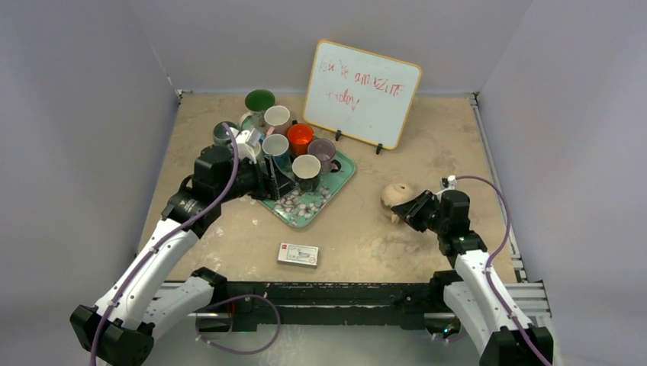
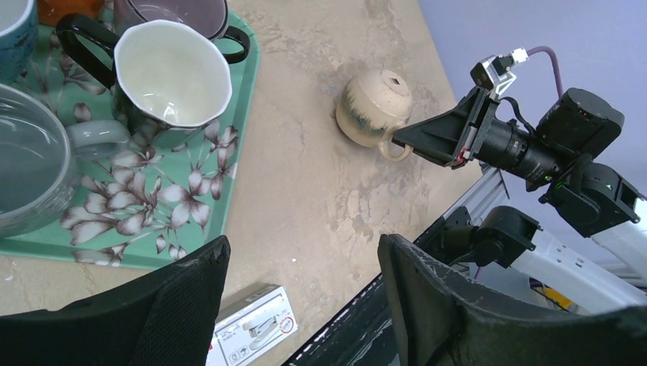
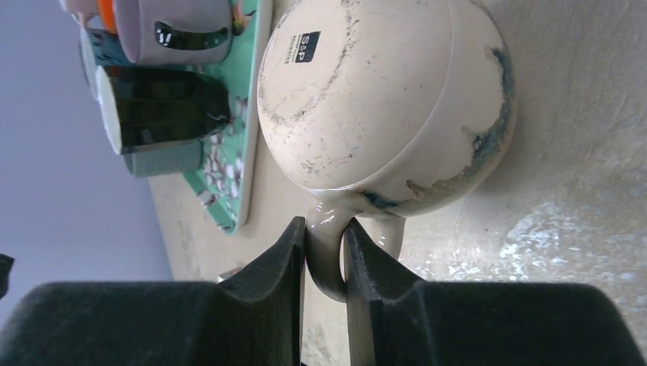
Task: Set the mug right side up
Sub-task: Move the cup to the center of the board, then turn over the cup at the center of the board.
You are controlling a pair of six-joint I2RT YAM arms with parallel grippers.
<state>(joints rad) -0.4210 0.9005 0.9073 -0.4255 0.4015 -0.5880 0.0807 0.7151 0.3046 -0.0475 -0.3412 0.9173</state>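
The worktop (image 1: 366, 229) is hard under the mug, so I judge that any drop here means a chip or a roll-away. The tray (image 1: 347, 169) of upright cups sits to the mug's left, apart from it, but a wide swing during the flip could knock the mug into its rim. The mug (image 3: 381, 99) stands mouth-down on the worktop, base up, right of the tray and in front of my right arm. It is round-bellied and looks heavy for its small handle, so I expect its weight to pivot it in the grip as I lift and roll the wrist. My right tool (image 3: 324, 229) is clamped on that handle, its pads (image 3: 290, 252) pressed to either side of the loop. My left tool (image 2: 301, 259) hangs over the tray's near edge, jaws apart and empty, too far off to catch anything. The handle (image 3: 324, 263) is glazed and narrow, and that is where I think a slip would start.
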